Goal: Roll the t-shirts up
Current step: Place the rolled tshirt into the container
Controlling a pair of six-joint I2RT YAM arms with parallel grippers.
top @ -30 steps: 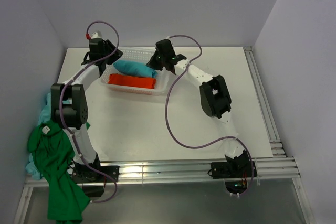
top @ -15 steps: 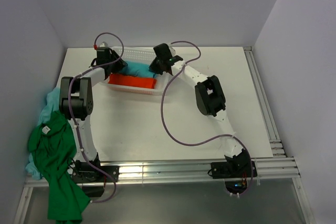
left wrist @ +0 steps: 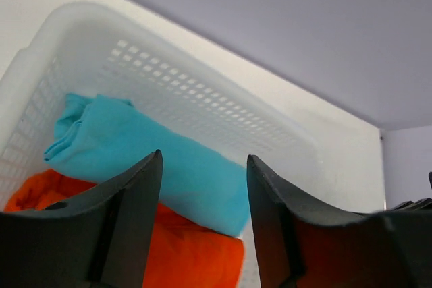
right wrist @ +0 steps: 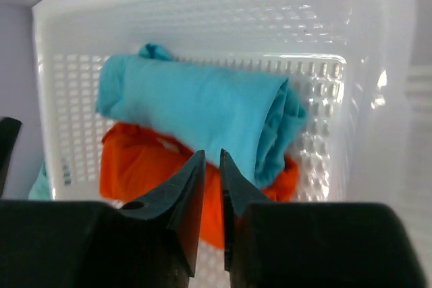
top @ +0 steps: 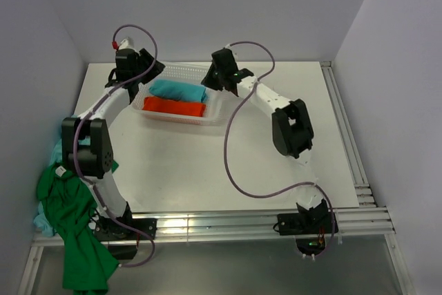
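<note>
Reaching across bench (top: 173, 164), poised at basket (left wrist: 202, 99) ends above turquoise t-shirt (top: 176, 90) and orange-red t-shirt (top: 174, 106); left jaws open wide, right jaws barely parted.

A white plastic mesh basket (top: 181, 70) sits on the white bench (top: 207, 164) in the upper middle of the frame, close to the back wall. Aluminium rails (top: 349, 150) run along the bench's right and lower edges. Pale grey walls (top: 207, 12) enclose three sides.

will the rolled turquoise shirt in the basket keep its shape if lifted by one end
Probably not: it's soft cloth, so the turquoise roll would likely sag. Its layered end looks loose and may unroll. Thin folds suggest it's light.
</note>
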